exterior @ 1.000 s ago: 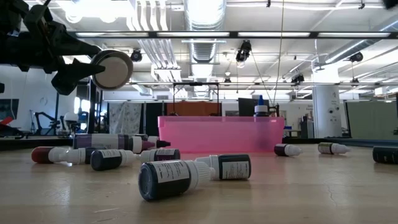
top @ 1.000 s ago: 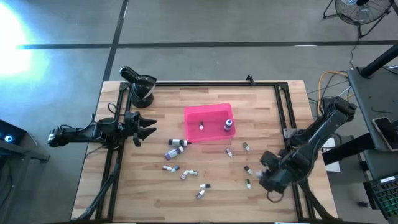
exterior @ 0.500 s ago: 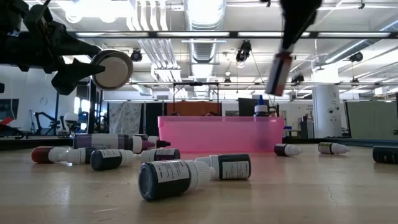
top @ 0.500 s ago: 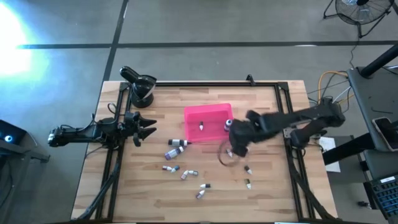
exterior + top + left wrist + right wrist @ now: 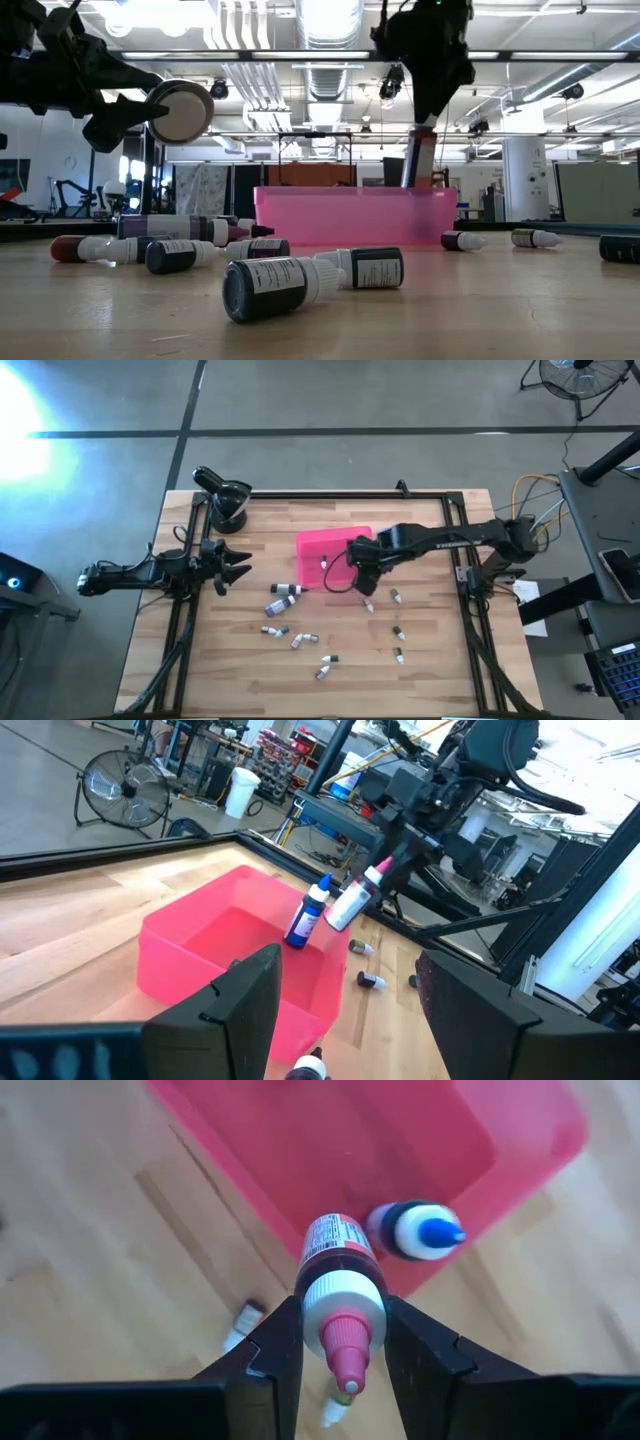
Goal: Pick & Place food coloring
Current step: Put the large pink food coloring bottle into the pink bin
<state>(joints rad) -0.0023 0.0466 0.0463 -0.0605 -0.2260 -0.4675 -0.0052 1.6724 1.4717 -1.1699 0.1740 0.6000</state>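
The pink tray [image 5: 322, 546] sits mid-table, also in the right wrist view [image 5: 330, 1150]. A blue-capped bottle [image 5: 420, 1232] stands in its right end, and a small whitish bottle [image 5: 325, 563] lies inside. My right gripper [image 5: 362, 567] hangs over the tray's near right corner, shut on a dark red bottle with a white collar and red tip [image 5: 340, 1295]. Several more food coloring bottles [image 5: 285, 592] lie on their sides on the wood nearer than the tray. My left gripper [image 5: 232, 568] waits open at the table's left. My right gripper pinches the red bottle between its two fingers [image 5: 283, 1342] at the white collar [image 5: 344, 1308] just below the red tip. It comes from above, pointing down. The bottle [image 5: 418, 160] hangs clear below the fingers, slightly tilted, with its base down near the tray's rim.
Loose bottles lie right of and nearer than the tray [image 5: 398, 632], and more lie toward the near middle [image 5: 305, 640]. A black mount [image 5: 225, 495] stands at the far left corner. A dark frame rail [image 5: 465, 560] runs along the table's edges.
My right arm has swung from the table's near right corner toward the left and far edge, carrying the red bottle. It now stands over the tray's right end. In the last half second the bottle came down toward the tray's rim.
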